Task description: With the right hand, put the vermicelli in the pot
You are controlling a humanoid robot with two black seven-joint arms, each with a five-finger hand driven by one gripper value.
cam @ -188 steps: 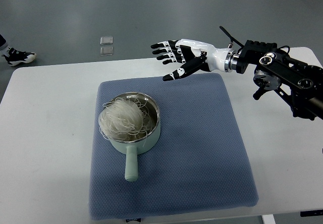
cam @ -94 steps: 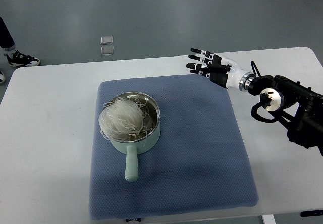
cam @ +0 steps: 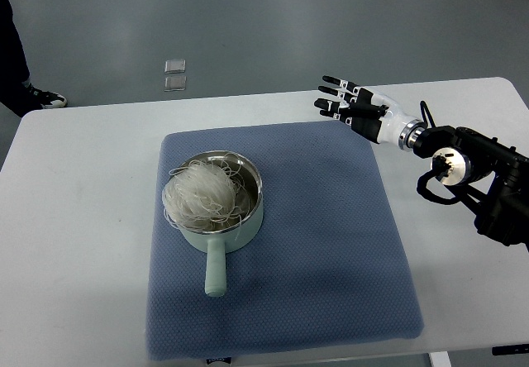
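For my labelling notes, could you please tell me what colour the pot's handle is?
The pot's handle is pale mint green, seen clearly in the top view.

I see my right arm (cam: 475, 173) reaching in from the right edge, its dark jointed forearm angled up and to the left and ending in a silver wrist ring. The right hand (cam: 357, 107) sits at the end of it, white-backed with black segmented fingers (cam: 335, 81) stretched out flat and slightly fanned toward the left, holding nothing. I have no sight of my left arm anywhere along the left edge.
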